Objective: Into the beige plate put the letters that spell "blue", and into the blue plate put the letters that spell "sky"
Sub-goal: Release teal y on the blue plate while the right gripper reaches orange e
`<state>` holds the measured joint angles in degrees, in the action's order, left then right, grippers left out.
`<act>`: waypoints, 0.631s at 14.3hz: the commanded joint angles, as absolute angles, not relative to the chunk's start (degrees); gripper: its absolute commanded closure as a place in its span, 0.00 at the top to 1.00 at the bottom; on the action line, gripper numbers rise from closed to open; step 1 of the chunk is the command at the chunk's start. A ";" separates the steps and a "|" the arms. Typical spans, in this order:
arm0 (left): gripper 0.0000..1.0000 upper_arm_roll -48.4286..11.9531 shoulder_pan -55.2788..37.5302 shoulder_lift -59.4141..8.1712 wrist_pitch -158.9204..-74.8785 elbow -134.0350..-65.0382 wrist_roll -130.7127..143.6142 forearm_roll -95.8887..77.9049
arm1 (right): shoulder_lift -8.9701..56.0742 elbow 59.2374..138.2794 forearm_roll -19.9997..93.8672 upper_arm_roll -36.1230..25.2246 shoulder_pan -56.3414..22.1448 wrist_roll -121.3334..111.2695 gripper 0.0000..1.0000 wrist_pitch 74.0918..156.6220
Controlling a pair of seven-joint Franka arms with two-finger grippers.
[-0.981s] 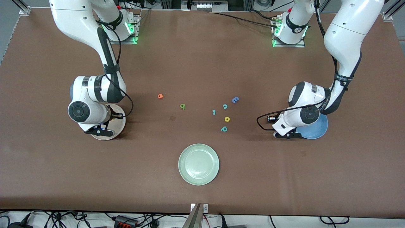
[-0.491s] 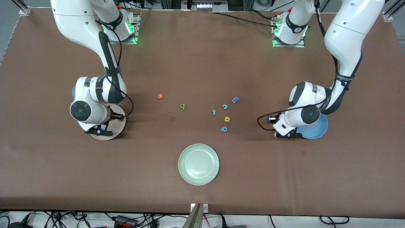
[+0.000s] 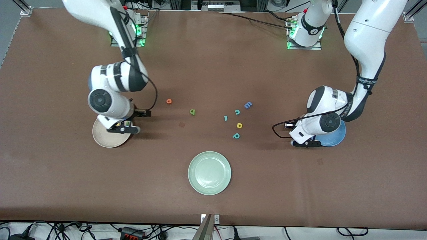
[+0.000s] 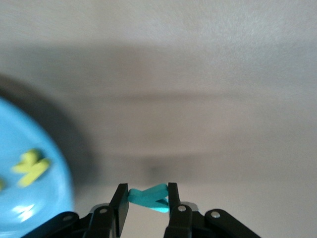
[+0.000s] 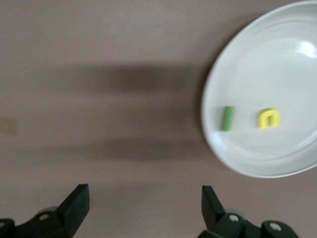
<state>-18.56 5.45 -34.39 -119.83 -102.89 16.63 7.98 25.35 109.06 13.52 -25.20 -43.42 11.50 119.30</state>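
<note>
- Letters of "blue" are found in two places: the dark green l (image 5: 227, 118) and the yellow u (image 5: 268, 118) lie side by side in the beige plate (image 3: 103, 140), while the orange e (image 3: 169, 101) and the light green b (image 3: 192, 112) lie on the table (image 3: 213, 206), nearer the right arm's end.
- The teal y (image 4: 148, 197) is held between the jaws of the left gripper (image 4: 146, 204), which is seen over the bare table just beside the blue plate (image 3: 335, 140).
- A yellow letter (image 4: 30, 167) lies in the blue plate; its shape cannot be told.
- The right gripper (image 5: 143, 203) is seen over the table at the edge of the beige plate, its jaws spread wide and holding nothing.
- Near the middle of the table a blue m (image 3: 248, 105), a teal c (image 3: 237, 112), a small teal letter (image 3: 226, 118), a yellow a (image 3: 239, 125) and a teal p (image 3: 236, 135) are scattered.
- A pale green plate (image 3: 209, 173) stands nearer to the front camera than these letters.
</note>
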 commanded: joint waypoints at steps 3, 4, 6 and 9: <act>0.18 -18.02 9.91 -33.40 -107.67 -95.27 6.87 12.90 | 22.94 117.76 15.12 -25.49 -53.43 12.48 1.00 129.19; 0.19 -18.10 11.24 -33.57 -107.67 -95.71 5.99 14.49 | 22.85 118.82 15.12 -25.49 -54.13 12.39 1.00 129.55; 0.23 -18.11 13.79 -34.45 -108.10 -97.37 5.71 14.94 | 22.94 120.49 15.12 -25.49 -56.15 12.39 1.00 130.07; 0.79 -18.28 15.21 -35.16 -110.39 -100.46 5.80 14.77 | 23.37 125.14 15.12 -25.49 -58.70 11.25 1.00 138.22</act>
